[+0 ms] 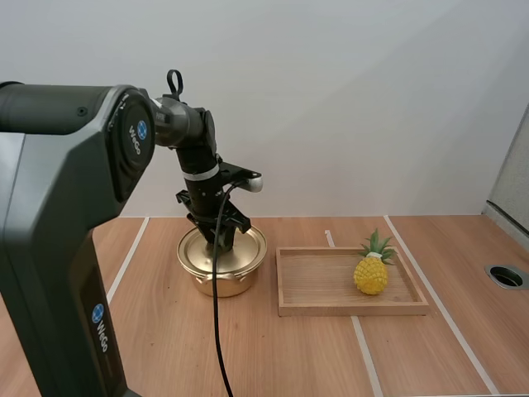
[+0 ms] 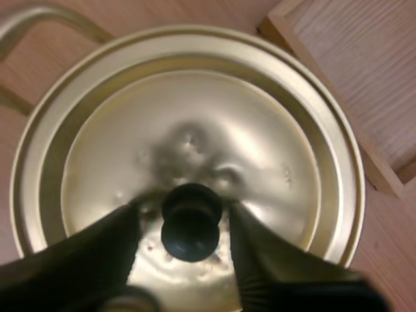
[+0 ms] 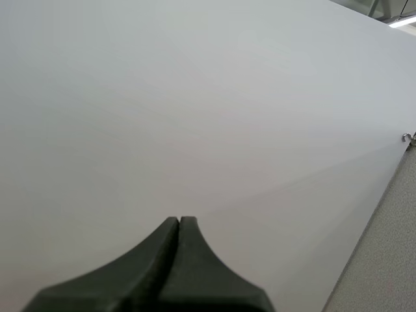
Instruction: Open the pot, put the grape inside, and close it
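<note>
Left gripper (image 1: 221,241) astride knob (image 2: 190,222), one pot (image 1: 223,286), one tray (image 1: 347,308), one pineapple (image 1: 371,275)

A shallow rectangular wooden tray (image 1: 351,310) lies flat on the light wood-grain counter (image 1: 289,356). Inside it, near its right end, a small yellow toy pineapple (image 1: 371,275) with a green leafy crown stands upright. White tape lines (image 1: 364,357) cross the counter, and a round dark hole (image 1: 506,276) sits near its right edge.

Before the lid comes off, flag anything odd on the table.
The only fruit, in the tray, is a pineapple, not a grape. Otherwise nothing stands out: the lid sits square on the pot, the left gripper open around its knob.
</note>
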